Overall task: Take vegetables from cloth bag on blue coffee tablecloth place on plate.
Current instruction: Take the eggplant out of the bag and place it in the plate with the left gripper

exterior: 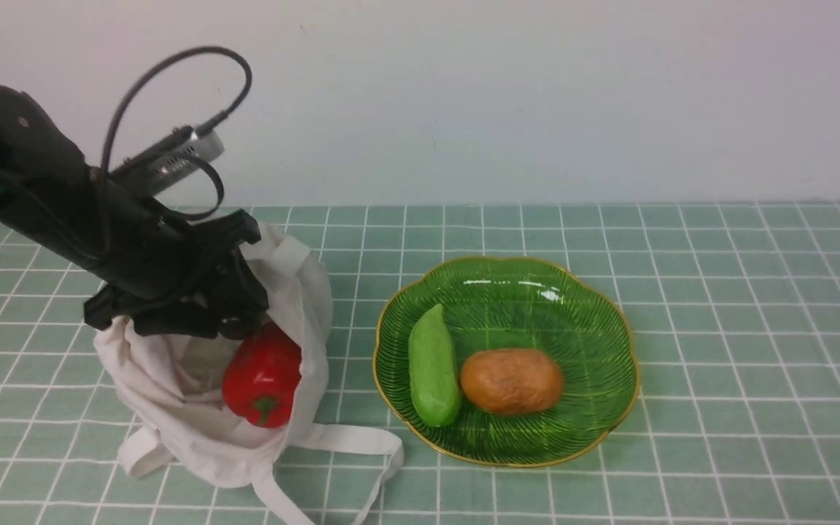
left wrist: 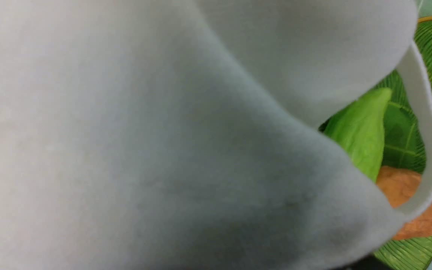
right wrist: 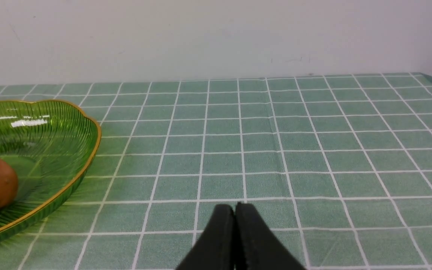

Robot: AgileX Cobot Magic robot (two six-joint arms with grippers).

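Observation:
The off-white cloth bag [exterior: 172,394] lies on the teal grid tablecloth [exterior: 719,306] at the left, its mouth open. My left gripper [exterior: 241,321] reaches into the mouth and is shut on the top of the red bell pepper [exterior: 263,375], which sits at the bag's opening with its green stem facing down. The bag's cloth [left wrist: 144,131] fills the left wrist view and hides the jaws there. The green plate [exterior: 580,306] lies to the right of the bag. The eggplant is out of view. My right gripper [right wrist: 234,210] is shut and empty, low over bare tablecloth to the right of the plate [right wrist: 69,123].
On the plate lie a light green vegetable [exterior: 433,375] and a brown potato [exterior: 511,380]; both also show in the left wrist view [left wrist: 362,131], [left wrist: 422,210]. The bag's straps [exterior: 362,445] trail toward the front edge. A white wall stands behind the table.

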